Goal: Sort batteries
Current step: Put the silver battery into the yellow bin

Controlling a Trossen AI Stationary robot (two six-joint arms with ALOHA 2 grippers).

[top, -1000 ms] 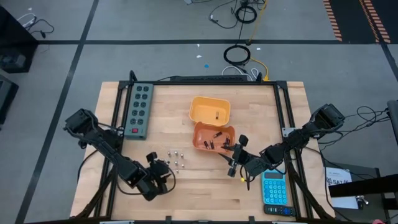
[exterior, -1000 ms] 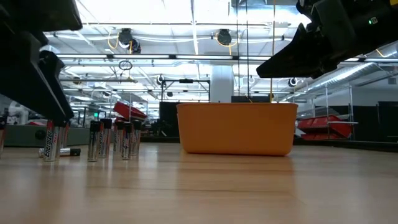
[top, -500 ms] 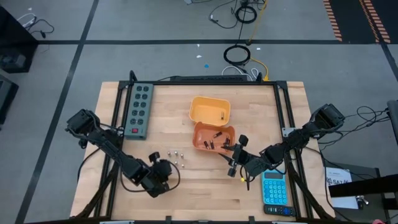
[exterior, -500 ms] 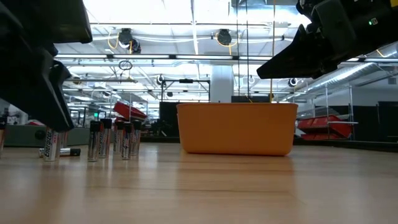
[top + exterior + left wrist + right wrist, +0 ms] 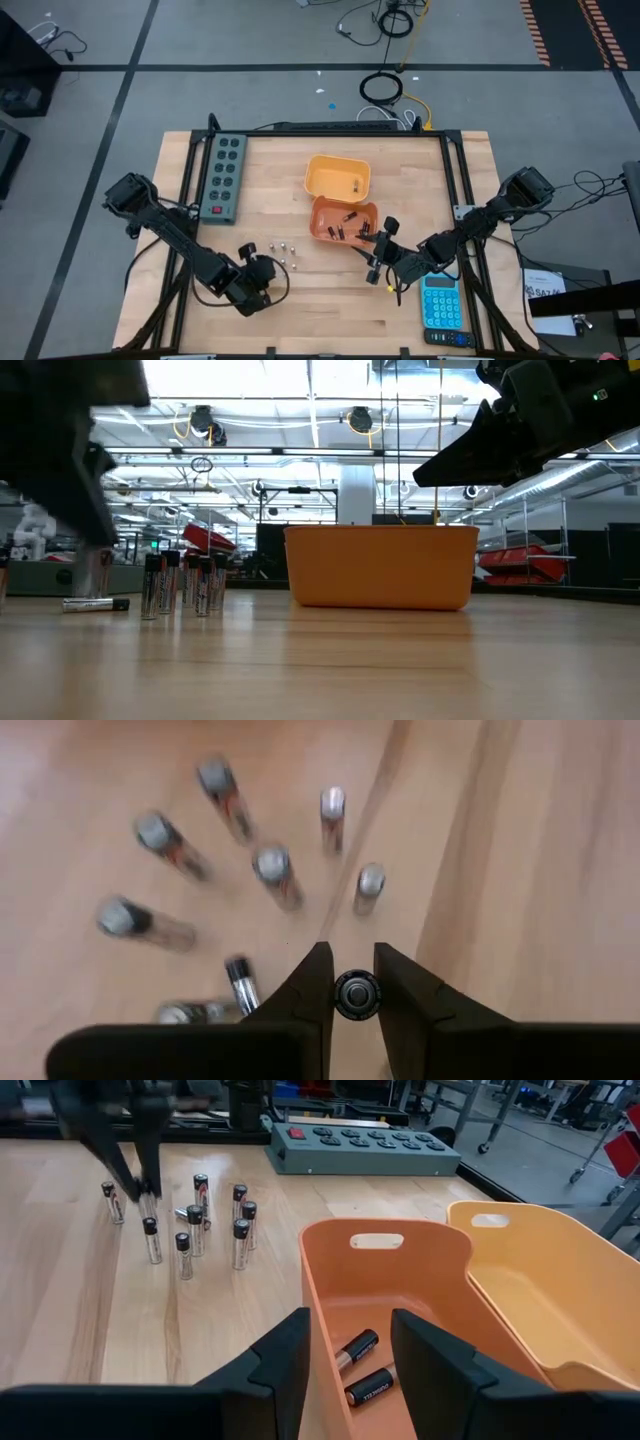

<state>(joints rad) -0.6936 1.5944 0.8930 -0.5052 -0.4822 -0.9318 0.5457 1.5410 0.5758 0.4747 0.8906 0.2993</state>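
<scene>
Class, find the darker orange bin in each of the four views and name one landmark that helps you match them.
High view: the darker orange bin sits at table centre, against the lighter orange bin.
Low view: one orange bin shows at centre; which one, I cannot tell.
Left wrist view: not in it.
Right wrist view: centre, ahead of the right hand.
Shared landmark: the standing batteries.

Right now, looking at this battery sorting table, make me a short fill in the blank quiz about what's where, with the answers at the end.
1. The left gripper is shut on a ____.
2. The right gripper hangs open over the darker orange bin, which holds dark ____.
3. Beside the cluster of standing batteries, one battery is ____ on the table.
4. The blue calculator sits near the ____ arm.

Answers: battery; batteries; lying; right
</scene>
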